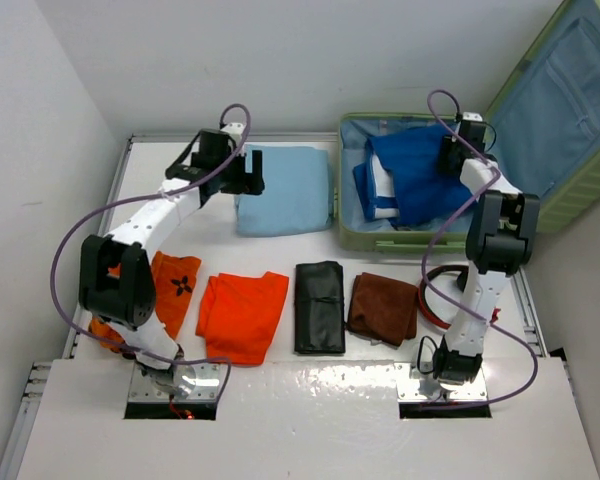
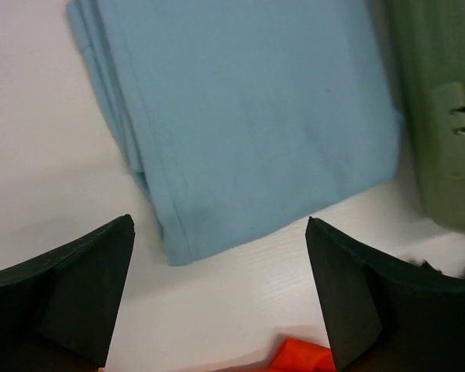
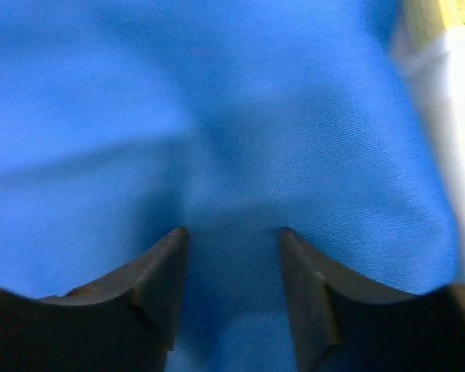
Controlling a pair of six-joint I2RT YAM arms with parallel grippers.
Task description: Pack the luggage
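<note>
The luggage [image 1: 370, 240] lies open at the far right of the surface, its lid thrown back to the right. A blue garment [image 1: 410, 175] is already spread inside it. The right tool [image 3: 232, 232] hangs low over that garment, its jaws part-way apart with cloth under the gap. The wrist view shows no clear pinch, so it appears to hold nothing.

The left tool [image 2: 218, 232] is spread wide and empty. It hovers over the left edge of a folded light-blue towel [image 1: 285, 188], which sits just beside the luggage's left wall. In the left wrist view the towel's near corner lies between the 2 fingers and a little ahead of them, and the green wall shows at the right edge.

The next move likely turns on that layout. The towel is under the left arm, and the luggage lies straight to its right, so a short sideways carry over the wall would do. The right arm is nearer the luggage but busy inside it. An orange shirt [image 1: 242, 312], a black pouch [image 1: 319, 305] and a brown cloth [image 1: 384, 307] wait in a row nearer the bases.
</note>
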